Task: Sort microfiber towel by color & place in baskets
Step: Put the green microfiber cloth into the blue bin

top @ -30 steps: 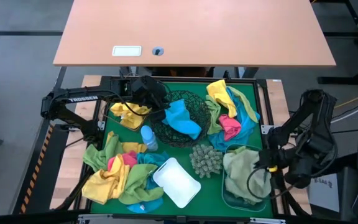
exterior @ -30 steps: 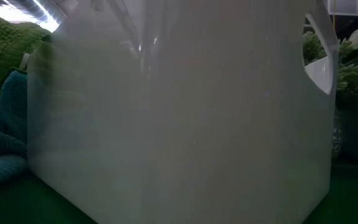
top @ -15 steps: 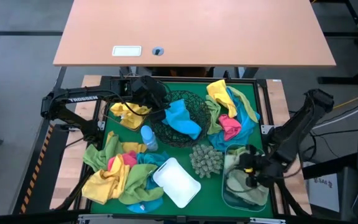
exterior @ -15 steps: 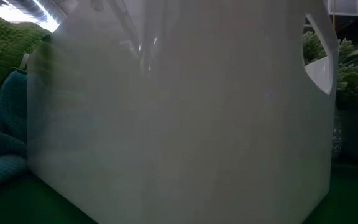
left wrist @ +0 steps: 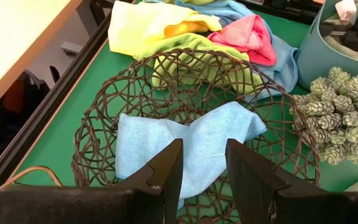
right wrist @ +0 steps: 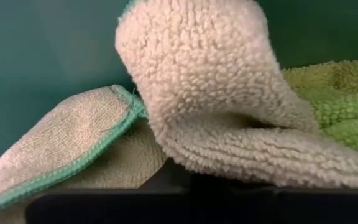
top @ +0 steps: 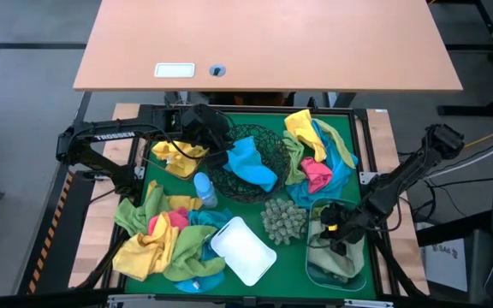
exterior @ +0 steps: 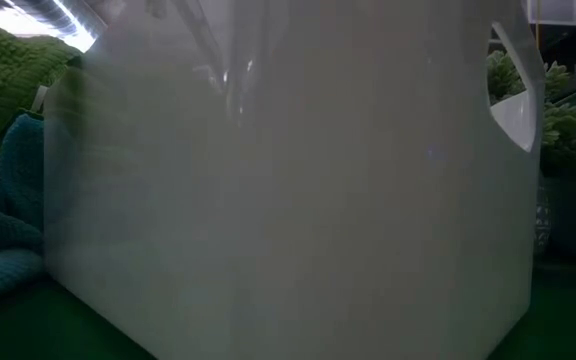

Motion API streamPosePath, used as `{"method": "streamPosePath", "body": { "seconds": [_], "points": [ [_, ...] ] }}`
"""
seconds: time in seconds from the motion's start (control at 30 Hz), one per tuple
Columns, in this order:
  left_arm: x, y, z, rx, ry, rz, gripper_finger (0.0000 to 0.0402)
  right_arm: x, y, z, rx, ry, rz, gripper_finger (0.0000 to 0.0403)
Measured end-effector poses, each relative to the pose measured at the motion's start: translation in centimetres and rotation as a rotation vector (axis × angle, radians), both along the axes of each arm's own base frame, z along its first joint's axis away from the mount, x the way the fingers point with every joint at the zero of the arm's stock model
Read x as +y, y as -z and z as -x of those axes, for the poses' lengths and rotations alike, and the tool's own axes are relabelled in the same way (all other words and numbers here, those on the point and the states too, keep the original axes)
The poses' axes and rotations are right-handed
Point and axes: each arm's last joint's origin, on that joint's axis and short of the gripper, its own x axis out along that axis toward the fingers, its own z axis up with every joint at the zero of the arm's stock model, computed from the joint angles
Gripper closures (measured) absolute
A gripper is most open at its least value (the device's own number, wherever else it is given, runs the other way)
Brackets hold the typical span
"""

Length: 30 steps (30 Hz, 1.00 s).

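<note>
My right gripper (top: 336, 233) reaches down into the translucent blue tub (top: 313, 272) at the near right and is just starting to open against a pale green towel (right wrist: 197, 93), holding nothing. That towel lies on other green towels (top: 328, 257). My left gripper (left wrist: 202, 152) stands open above the left rim of the black wire bowl (top: 272, 139), nothing between its fingers. A blue towel (left wrist: 191, 140) lies spread on the bowl's bottom. Mixed towel piles lie near left (top: 157, 239) and far right (top: 315, 154). A yellow towel (top: 176, 158) lies under the left arm. My right gripper presses into the green towel at a fold (right wrist: 216, 168), which arches up over the fingers and hides them in the wrist view. It comes slanting down from the table's right side. The cloth is slack and rests on the green towels in the tub.
The white tub (top: 243, 250) stands at the near middle and fills the low view (exterior: 288, 200). A spiky grey-green ball (top: 283, 220) sits between it and the blue tub. A small blue bottle (top: 204, 190) lies beside the wire bowl.
My right gripper has come down into the blue tub and moved a little toward the table's left, rolling as it went. The green towel was already lying on the green cloths there.
</note>
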Motion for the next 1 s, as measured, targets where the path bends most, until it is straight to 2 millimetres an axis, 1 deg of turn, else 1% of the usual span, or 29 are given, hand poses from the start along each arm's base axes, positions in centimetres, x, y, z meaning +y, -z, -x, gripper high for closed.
{"method": "streamPosePath", "body": {
  "seconds": [0.2,0.27,0.37,0.6,0.73,0.87,1.0],
  "points": [
    [0.0,0.0,0.0,0.0,0.0,0.0,0.0286,0.2,-0.1,-0.1,-0.018,-0.004,-0.017,0.0383],
    [0.0,0.0,0.0,0.0,0.0,0.0,0.0286,0.2,-0.1,-0.1,-0.013,-0.012,-0.031,0.0374],
    [0.0,0.0,0.0,0.0,0.0,0.0,0.0286,0.4,-0.4,-0.2,-0.009,-0.021,-0.045,0.0342],
    [0.0,0.0,0.0,0.0,0.0,0.0,0.0286,0.8,-1.3,-0.6,-0.033,-0.064,-0.04,0.0234],
    [0.0,0.0,0.0,0.0,0.001,-0.001,0.0286,1.0,-1.8,-0.7,-0.02,-0.101,-0.048,0.0185],
    [0.0,0.0,0.0,0.0,0.002,-0.002,0.0286,1.2,-2.3,-0.6,0.017,-0.156,-0.068,0.0158],
    [0.0,-0.3,0.2,-0.013,0.008,-0.012,0.0286,1.4,-2.9,-0.6,0.058,-0.183,-0.077,0.0151]
  ]
}}
